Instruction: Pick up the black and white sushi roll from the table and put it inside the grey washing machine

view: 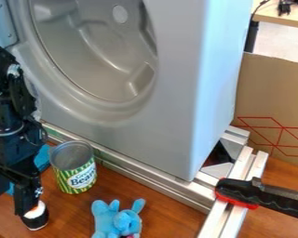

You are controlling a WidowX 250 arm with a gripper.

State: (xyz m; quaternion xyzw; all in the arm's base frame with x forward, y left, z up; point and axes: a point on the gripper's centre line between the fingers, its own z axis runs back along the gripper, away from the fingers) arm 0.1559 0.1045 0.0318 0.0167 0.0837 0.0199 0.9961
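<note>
The black gripper [12, 197] hangs low at the left edge, its fingers apart. Just below the tip of its right-hand finger is a small white-and-black object [36, 216]; whether they touch I cannot tell. To the right of the gripper stands an upright, open-topped green-striped can [75, 174]. A light blue plush toy [118, 220] lies at the bottom, right of the can. Blue material [43, 158] shows behind the gripper, beside the can.
A large grey washer-like appliance [176, 93] with a round opening stands behind the can on a metal rail frame [158, 179]. At the right, a black-and-red handled tool [239, 191] lies across the rails. The wooden surface [167, 216] spreads in front. Cardboard [269, 93] stands behind.
</note>
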